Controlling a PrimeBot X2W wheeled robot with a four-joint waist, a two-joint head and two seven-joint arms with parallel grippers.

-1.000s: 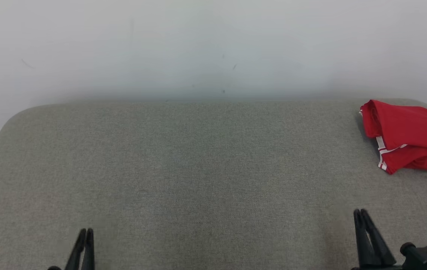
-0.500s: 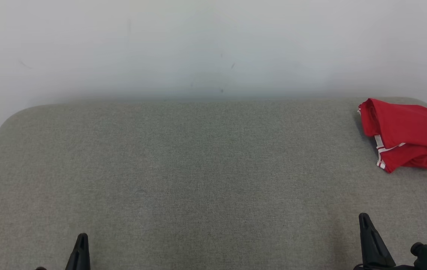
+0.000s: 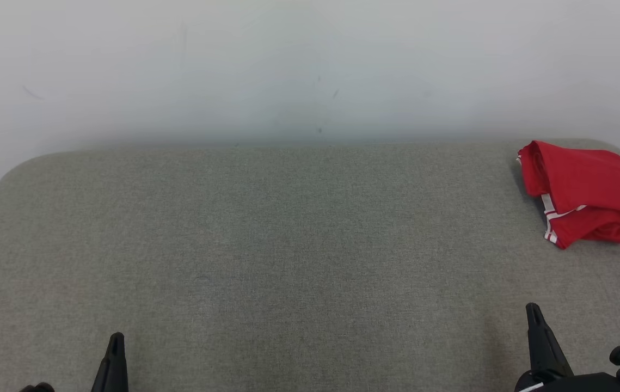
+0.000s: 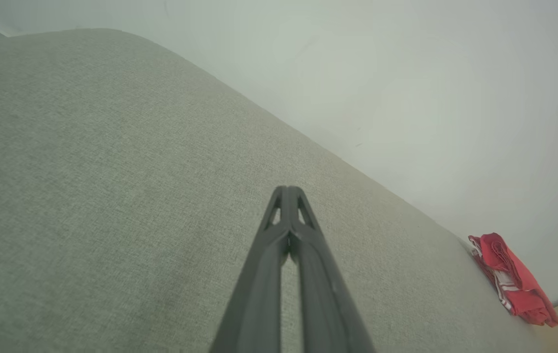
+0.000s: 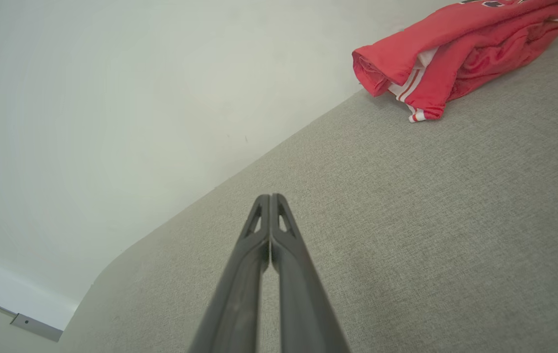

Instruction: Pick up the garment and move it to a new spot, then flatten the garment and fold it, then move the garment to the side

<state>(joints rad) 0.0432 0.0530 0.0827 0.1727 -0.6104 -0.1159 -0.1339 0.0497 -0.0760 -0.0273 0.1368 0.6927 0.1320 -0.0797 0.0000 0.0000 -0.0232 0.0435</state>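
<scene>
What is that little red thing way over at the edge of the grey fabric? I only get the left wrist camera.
Observer: It is a red garment in a folded bundle. The head view shows dark print on it, cut off by the picture's edge.
Operator: Is my other hand holding it?
Observer: No. The right hand is shut on nothing and sits apart from the garment, over the bare grey surface.
Operator: Which hand is nearer to it?
Observer: The right one. In the head view the garment lies at the far right, beyond the right hand, and the left hand is at the lower left.
</scene>
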